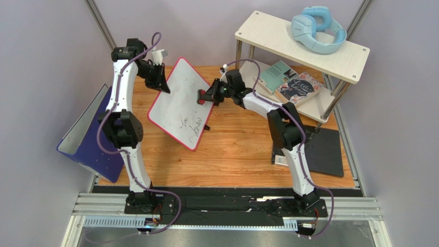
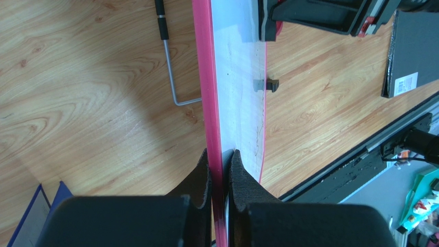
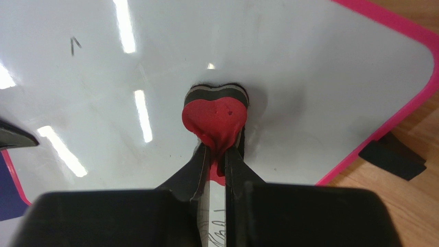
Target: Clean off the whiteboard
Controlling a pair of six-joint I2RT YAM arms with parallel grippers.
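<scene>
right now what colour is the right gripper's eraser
The small rounded eraser is red, best in right wrist view.

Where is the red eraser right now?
Centre of the top view: the eraser is pinched in the right gripper, pressed on the right side of the whiteboard.

Little readable here: the black handwritten scrawl (image 1: 196, 125) on the white, red-pink-bordered whiteboard (image 1: 175, 98) is only partly legible ('know'), and lettering on the dark floral book cover (image 1: 300, 87) is too small.

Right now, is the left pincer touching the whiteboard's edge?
Touching. The left wrist view shows the left pincer shut on the whiteboard, with one finger pressed against each side of its pink border and no gap.
</scene>
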